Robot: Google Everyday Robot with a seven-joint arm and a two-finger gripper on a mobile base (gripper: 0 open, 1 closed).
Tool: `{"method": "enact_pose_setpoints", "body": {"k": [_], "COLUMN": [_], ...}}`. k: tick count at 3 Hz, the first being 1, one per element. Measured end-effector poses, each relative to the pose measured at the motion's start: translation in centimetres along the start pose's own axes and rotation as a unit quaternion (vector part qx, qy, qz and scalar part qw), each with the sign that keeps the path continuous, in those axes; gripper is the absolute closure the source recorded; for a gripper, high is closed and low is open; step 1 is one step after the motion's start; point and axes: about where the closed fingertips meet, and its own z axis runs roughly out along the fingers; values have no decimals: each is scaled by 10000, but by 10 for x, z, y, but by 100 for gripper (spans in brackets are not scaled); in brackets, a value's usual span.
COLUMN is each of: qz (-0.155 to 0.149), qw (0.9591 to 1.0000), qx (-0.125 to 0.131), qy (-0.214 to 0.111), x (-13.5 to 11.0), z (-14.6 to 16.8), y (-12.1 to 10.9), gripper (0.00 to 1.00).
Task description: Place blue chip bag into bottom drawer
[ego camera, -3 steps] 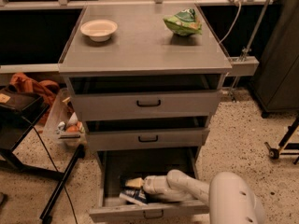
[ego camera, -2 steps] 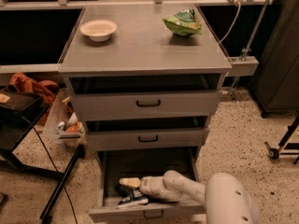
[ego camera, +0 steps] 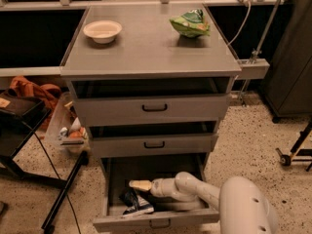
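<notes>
The blue chip bag [ego camera: 135, 202] lies on the floor of the open bottom drawer [ego camera: 156, 222], near its front left. It is dark and glossy with a white edge. My gripper [ego camera: 139, 185] is inside the drawer, just above and behind the bag, with its cream tip pointing left. The white arm [ego camera: 195, 191] reaches into the drawer from the lower right. I see a small gap between the tip and the bag.
The two upper drawers [ego camera: 154, 107] are slightly open. On the cabinet top stand a white bowl [ego camera: 102, 30] and a green and white snack bag [ego camera: 190, 24]. A black stand [ego camera: 63, 199] and a bin of clutter [ego camera: 68, 130] are at the left.
The gripper tip has risen a little inside the drawer and shifted slightly. The blue chip bag stays on the drawer floor in about the same place.
</notes>
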Motion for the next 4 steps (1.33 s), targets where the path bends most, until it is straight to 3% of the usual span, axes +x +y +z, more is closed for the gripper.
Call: {"method": "enact_pose_setpoints", "body": {"k": [1,2,4], "qz": [-259,-355,-183], "qw": [9994,9989,9969], "qx": [193,300,421], "qy": [-84,45,640], "x": [-29,-52,-72], "z": [-32,-62,-163], "y": [2,-7,-43], "gripper": [0,0,0]}}
